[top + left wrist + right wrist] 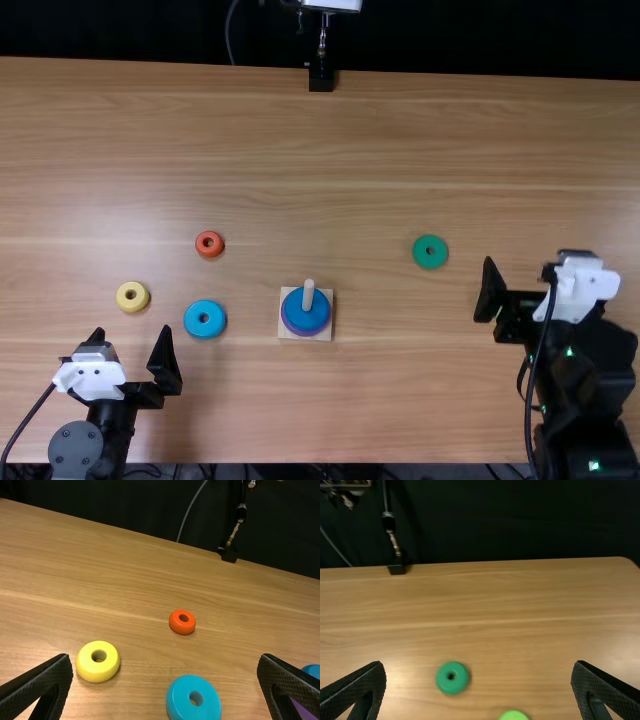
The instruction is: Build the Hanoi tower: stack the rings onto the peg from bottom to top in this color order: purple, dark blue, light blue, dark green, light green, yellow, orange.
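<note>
Left gripper (131, 338): gaping wide, holding nothing, likely awaiting the light blue ring (205, 319)
Right gripper (522, 272): gaping too, empty, leaving the peg (308, 294) free
Stack: dark blue ring (305, 312) sitting over purple ring (304, 711), probably central for both arms
Light green ring (514, 715), yellow ring (132, 297), dark green ring (430, 251), orange ring (209, 244): lying apart, awaiting turns

Dark blue ring (306, 318) over purple (304, 335) on upright peg (308, 294); light blue (196, 326), yellow (126, 303), orange (203, 249), dark green (421, 257), light green (513, 715) rings on table (400, 150).
</note>
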Robot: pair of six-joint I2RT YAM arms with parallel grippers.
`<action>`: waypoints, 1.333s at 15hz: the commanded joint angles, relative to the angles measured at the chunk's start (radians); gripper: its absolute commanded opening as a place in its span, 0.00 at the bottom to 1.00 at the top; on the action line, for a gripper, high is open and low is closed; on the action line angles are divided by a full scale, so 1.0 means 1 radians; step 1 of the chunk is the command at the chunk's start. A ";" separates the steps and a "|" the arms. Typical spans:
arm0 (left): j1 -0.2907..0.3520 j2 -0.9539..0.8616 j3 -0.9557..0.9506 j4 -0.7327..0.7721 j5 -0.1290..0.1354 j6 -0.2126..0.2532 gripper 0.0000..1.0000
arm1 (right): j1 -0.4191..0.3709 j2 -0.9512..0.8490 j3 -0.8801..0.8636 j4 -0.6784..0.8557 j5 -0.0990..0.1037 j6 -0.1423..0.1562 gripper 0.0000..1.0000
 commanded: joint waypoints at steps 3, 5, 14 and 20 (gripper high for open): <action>0.002 -0.012 -0.055 -0.019 0.012 0.004 1.00 | -0.027 -0.223 -0.279 0.011 0.005 -0.021 1.00; 0.002 -0.012 -0.055 -0.019 0.012 0.004 1.00 | -0.027 -0.387 -0.393 0.022 0.005 -0.013 1.00; 0.002 -0.012 -0.055 -0.019 0.012 0.004 1.00 | -0.026 -0.646 -0.608 0.090 0.007 -0.022 1.00; 0.002 -0.012 -0.055 -0.019 0.012 0.004 1.00 | -0.052 -0.725 -0.671 0.100 0.007 -0.021 1.00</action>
